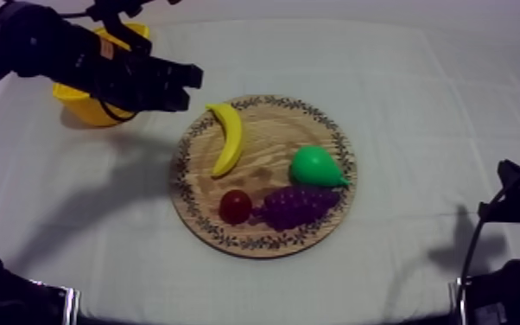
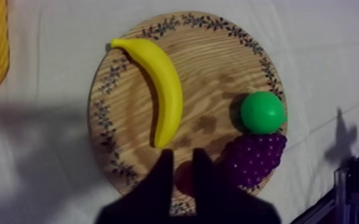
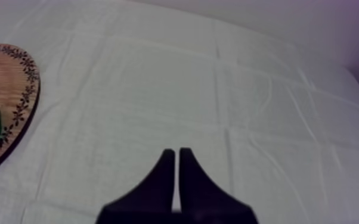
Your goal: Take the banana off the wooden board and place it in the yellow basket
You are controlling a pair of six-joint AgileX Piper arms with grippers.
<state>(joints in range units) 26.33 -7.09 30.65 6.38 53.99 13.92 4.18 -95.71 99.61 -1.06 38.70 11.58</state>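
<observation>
I have not picked anything up yet. The banana (image 1: 227, 138) lies on the left side of the wooden board (image 1: 272, 245), near the middle of the frame. The yellow basket (image 1: 86, 108) sits at the upper left. My left gripper (image 1: 193, 89) hangs between basket and board, its fingers a little apart and holding nothing. My right gripper (image 3: 177, 158) is pressed together over the cloth (image 3: 247, 89). I have yet to grab, lift, carry and drop. The banana runs up and down the frame. Its stem points to the upper left, toward the basket.

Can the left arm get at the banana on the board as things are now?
Probably yes. The left claw hovers open by the rim of the wooden board, close to the banana, and nothing lies on the banana or between them.
</observation>
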